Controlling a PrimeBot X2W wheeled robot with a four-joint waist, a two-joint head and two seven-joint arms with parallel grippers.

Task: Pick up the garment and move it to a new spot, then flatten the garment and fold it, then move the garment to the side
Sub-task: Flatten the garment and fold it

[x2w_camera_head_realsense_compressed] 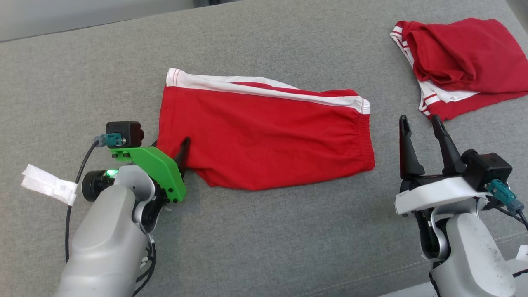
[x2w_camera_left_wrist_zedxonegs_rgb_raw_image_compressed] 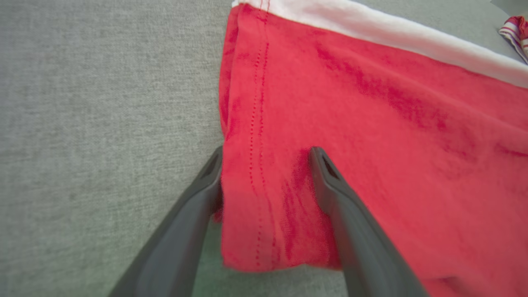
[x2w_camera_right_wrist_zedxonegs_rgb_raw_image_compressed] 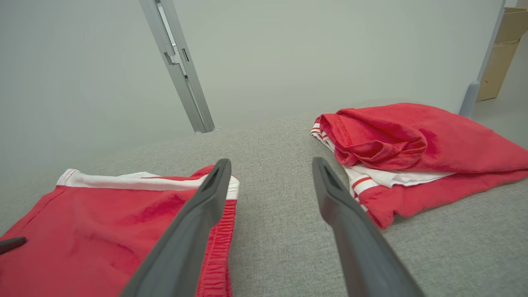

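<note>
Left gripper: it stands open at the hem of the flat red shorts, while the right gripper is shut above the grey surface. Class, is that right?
One slip: the right gripper is open, not shut; the head view shows its fingers spread above the grey surface. The left gripper does stand open at the hem of the flat red shorts.

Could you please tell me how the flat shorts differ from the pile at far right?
The flat shorts lie spread smooth; the pile is bunched and layered. The flat shorts show one broad white band; the pile, thin red-and-white stripes. The open left pincer straddles the flat shorts' hem; nothing touches the pile. Both are red with white trim.
</note>
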